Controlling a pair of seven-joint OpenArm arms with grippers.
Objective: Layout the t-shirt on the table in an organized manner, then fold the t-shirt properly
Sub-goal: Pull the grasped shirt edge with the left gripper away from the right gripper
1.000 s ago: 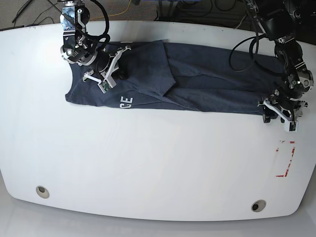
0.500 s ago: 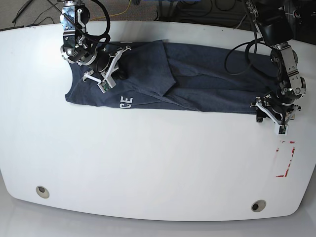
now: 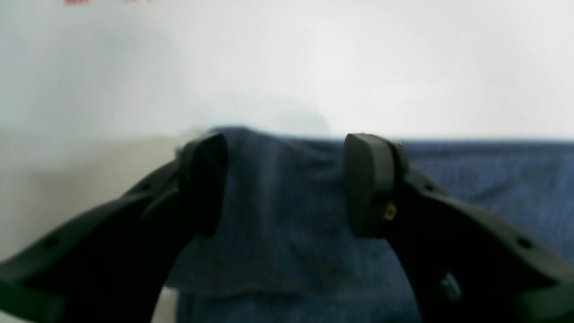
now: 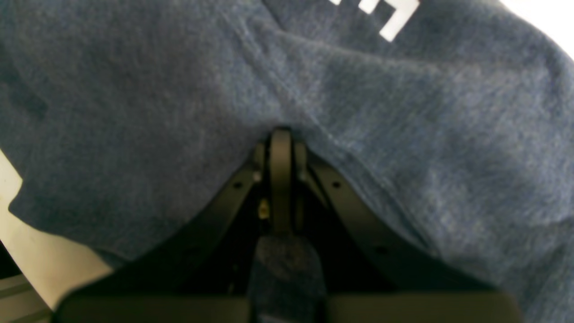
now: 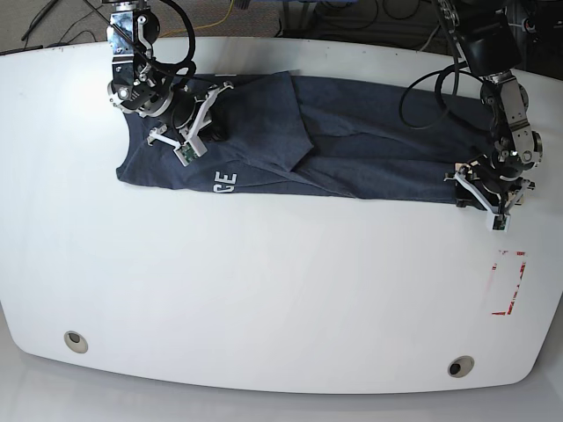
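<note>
T-shirt fabric, dark navy heathered cotton, lay stretched in a long rumpled band across the far half of the glossy white table. White block letters reading "CE" showed on its near hem, below and to the side of the right claw; in the right wrist view only parts of white letters showed beyond that claw's tips, too cropped to read.

The right claw was clenched, its black fingers pressed together, with cloth bunched around the tips. A tuft of the same fabric sat between the finger bases, so it was pinching the shirt. Table surface showed at the left edge of that view.

The left claw stood released, its two dark pads apart, straddling the corner of the shirt, which lay flat between them without being squeezed. Beyond the pads ran the cloth's edge, then bare table, and a scrap of red tape at the frame's top.

Compared with a second before, the left claw had shifted inward from the bare table onto the shirt's end. The right claw had not moved. The red tape rectangle lay on the table nearer the camera than the left claw.
</note>
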